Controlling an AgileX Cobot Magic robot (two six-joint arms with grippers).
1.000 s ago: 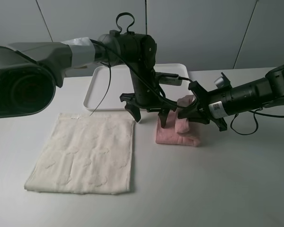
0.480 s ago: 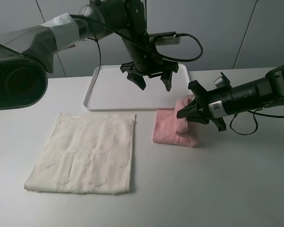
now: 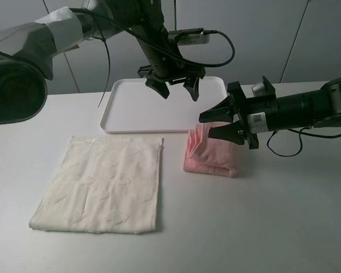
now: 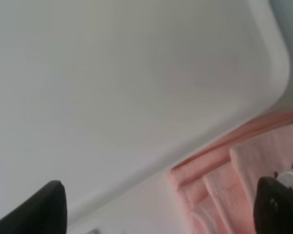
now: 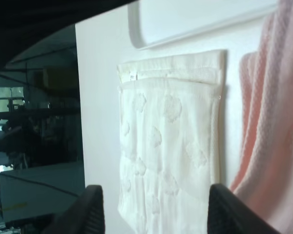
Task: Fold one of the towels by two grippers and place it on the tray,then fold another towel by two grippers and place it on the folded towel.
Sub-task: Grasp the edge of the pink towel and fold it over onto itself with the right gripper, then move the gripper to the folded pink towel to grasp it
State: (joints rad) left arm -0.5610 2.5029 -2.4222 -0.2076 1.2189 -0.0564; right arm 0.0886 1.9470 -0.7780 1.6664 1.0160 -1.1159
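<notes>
The pale pink towel [image 3: 211,157] lies folded on the table just in front of the tray's right front corner, also in the left wrist view [image 4: 234,185] and the right wrist view [image 5: 268,122]. The white tray [image 3: 137,108] holds nothing. The cream towel [image 3: 102,185] lies flat at the front left [image 5: 171,136]. My left gripper [image 3: 173,88] hangs open above the tray, fingers spread [image 4: 158,214]. My right gripper [image 3: 208,125] stands open over the pink towel's back edge, nothing between its fingers [image 5: 156,212].
A grey panelled wall stands behind the table. A large taped arm housing [image 3: 23,51] fills the upper left of the high view. Black cables [image 3: 284,149] trail from the right arm onto the table at the right.
My right gripper has opened and let go of the pink towel, which settled flatter. The left gripper rose from the pink towel and moved back over the tray, staying open.
</notes>
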